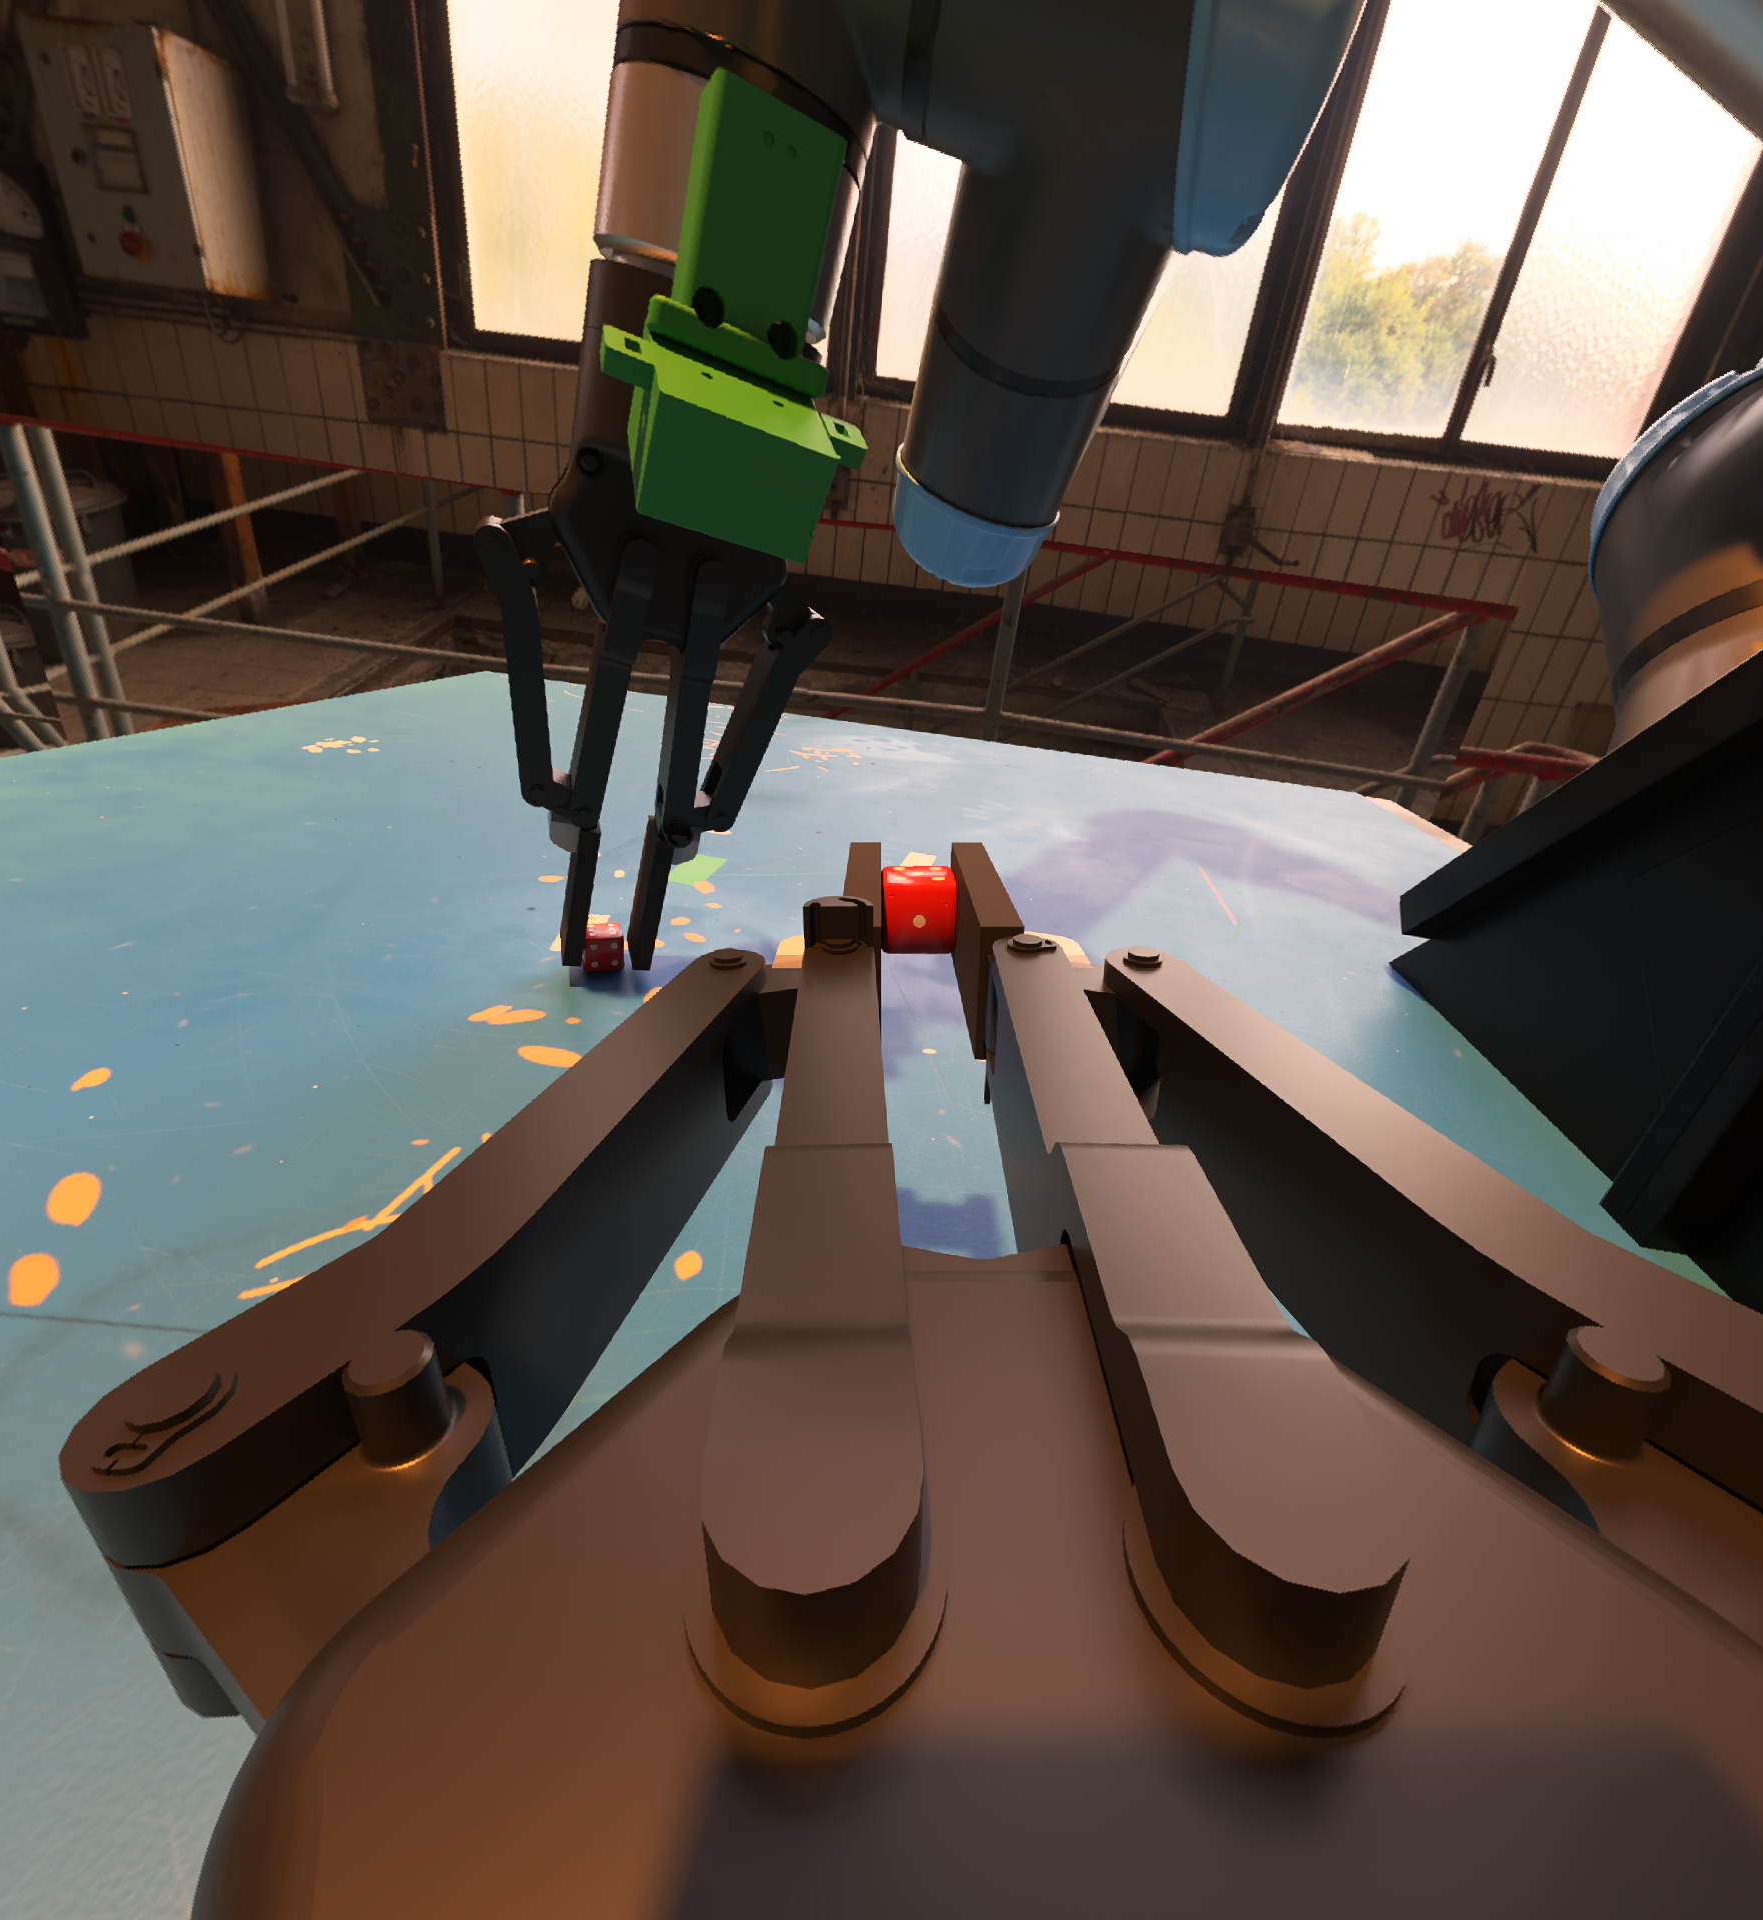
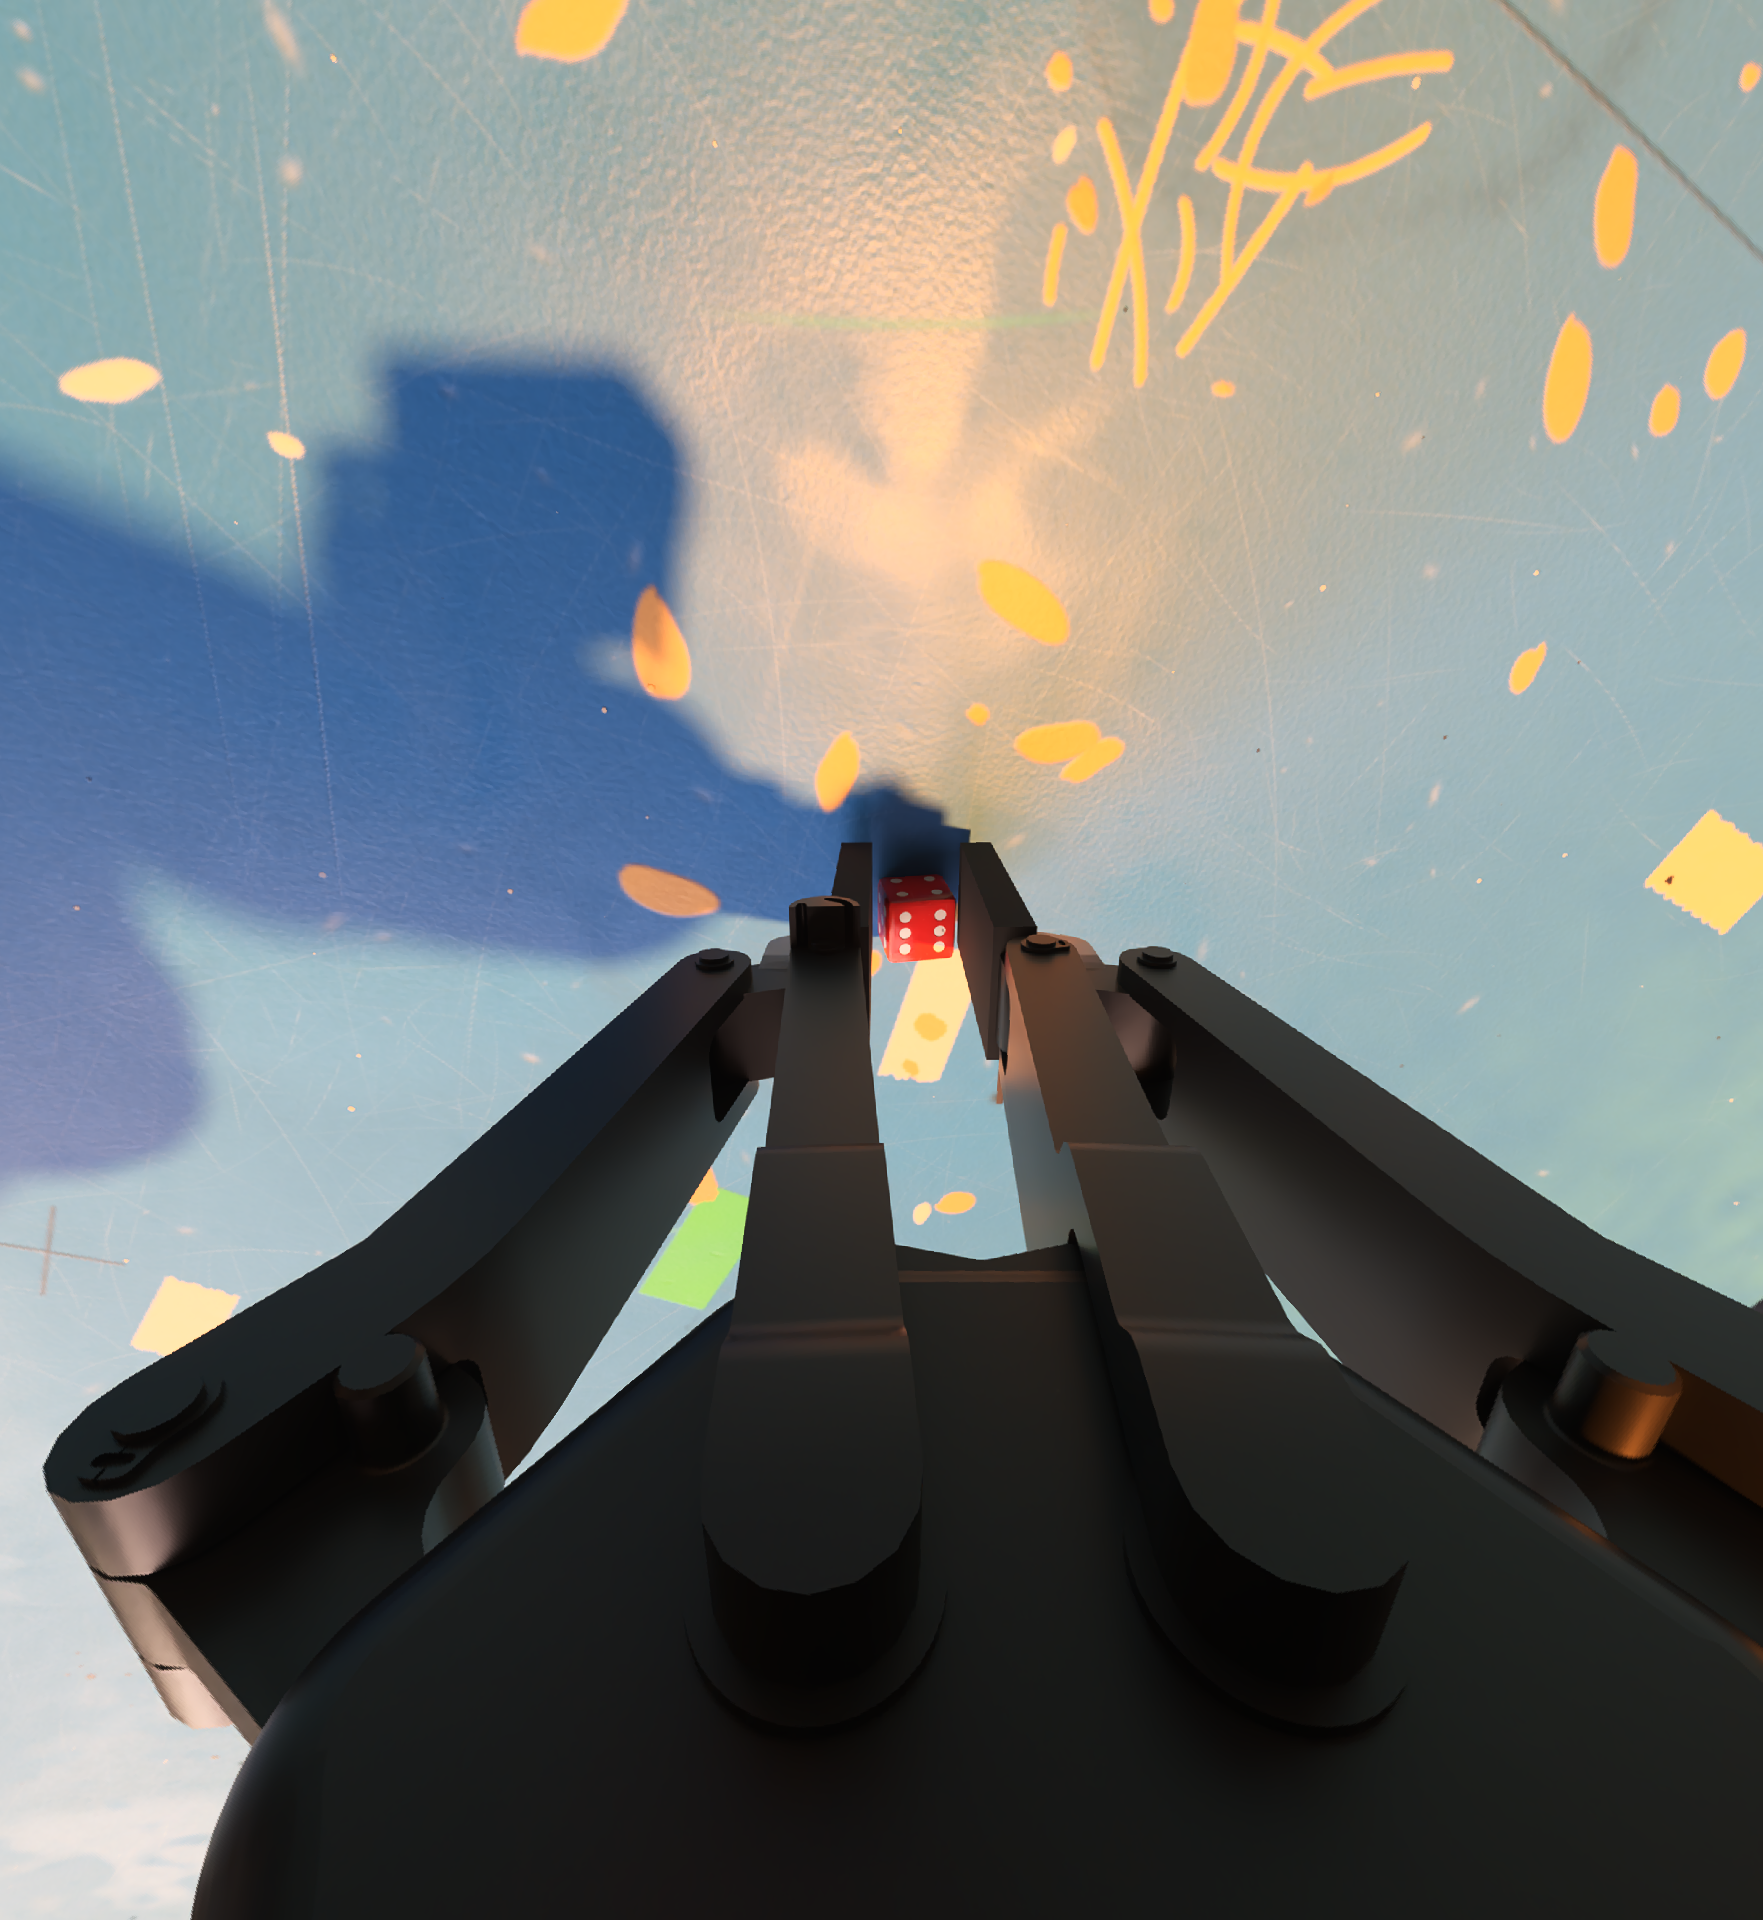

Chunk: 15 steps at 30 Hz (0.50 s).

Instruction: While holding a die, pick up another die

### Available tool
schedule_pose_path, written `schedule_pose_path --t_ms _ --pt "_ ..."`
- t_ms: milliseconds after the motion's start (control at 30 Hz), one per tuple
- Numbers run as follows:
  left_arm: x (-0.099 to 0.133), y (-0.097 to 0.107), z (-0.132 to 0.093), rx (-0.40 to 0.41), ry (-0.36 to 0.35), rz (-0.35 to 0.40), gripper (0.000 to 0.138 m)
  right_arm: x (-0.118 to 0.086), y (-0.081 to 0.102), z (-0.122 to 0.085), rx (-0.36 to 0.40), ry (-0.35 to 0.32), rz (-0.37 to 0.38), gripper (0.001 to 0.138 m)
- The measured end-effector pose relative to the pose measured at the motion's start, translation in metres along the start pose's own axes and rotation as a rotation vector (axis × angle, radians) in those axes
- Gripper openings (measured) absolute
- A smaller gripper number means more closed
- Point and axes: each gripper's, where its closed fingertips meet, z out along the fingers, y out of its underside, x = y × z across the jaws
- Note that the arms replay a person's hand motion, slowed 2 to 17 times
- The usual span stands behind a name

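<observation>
My left gripper [image 1: 918, 883] is shut on a red die [image 1: 918, 914] and holds it above the blue table [image 1: 181, 987]. In the same view, my right gripper [image 1: 608, 961] reaches straight down to the table, with a second, smaller-looking red die [image 1: 604, 948] between its fingertips. In the right wrist view, that die [image 2: 916, 920] sits between the fingers of my right gripper [image 2: 916, 862], which do not yet press on its sides, low at the table surface [image 2: 1376, 623]. It is not lifted.
The right arm with its green wrist housing [image 1: 742, 416] hangs over the middle of the table. A black angular block [image 1: 1635, 987] stands at the right edge. Orange paint spots [image 1: 72, 1195] and small paper squares [image 2: 1716, 871] mark the surface. Railings lie beyond the far edge.
</observation>
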Motion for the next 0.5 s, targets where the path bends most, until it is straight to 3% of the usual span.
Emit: schedule_pose_path --t_ms 500 --pt "0.0039 0.0021 0.0022 -0.017 0.010 0.027 0.018 0.0000 0.0024 0.0009 0.082 -0.039 -0.003 0.022"
